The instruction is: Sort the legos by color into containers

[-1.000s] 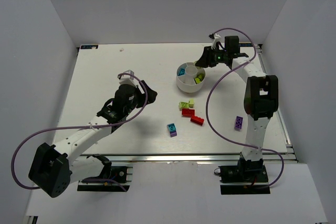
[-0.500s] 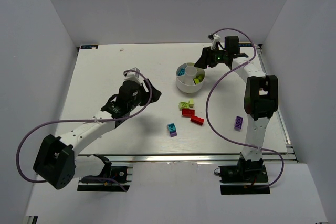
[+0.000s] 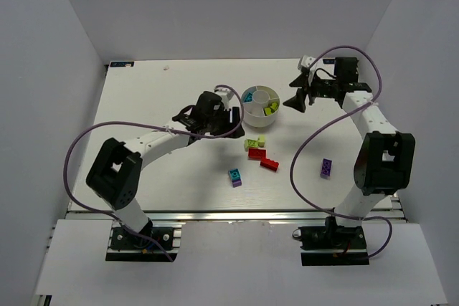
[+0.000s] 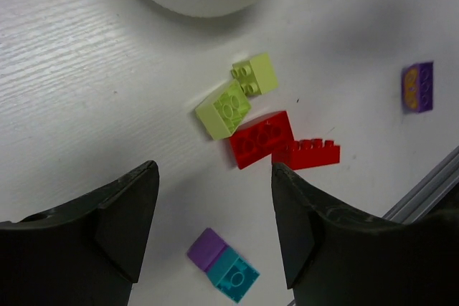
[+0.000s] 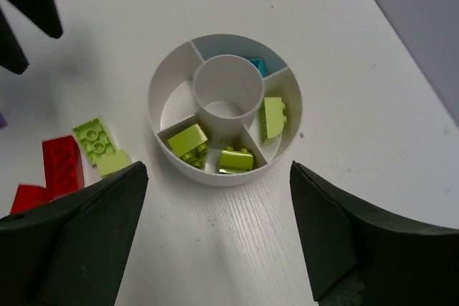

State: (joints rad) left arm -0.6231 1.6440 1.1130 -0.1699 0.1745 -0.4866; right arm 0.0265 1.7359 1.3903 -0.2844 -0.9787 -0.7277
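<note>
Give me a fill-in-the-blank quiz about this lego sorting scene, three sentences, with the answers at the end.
1. The dish holds lime green bricks and one ___ brick.
2. On the table, ___ red bricks lie touching each other.
3. The left gripper and right gripper are both ___, holding nothing.
Answers: cyan; two; open.

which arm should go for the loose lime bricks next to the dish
Left, probably. The left gripper hangs open near the lime bricks, which sit in the middle of its wrist view. The right gripper, also open, is beside the dish, farther from them.
</note>
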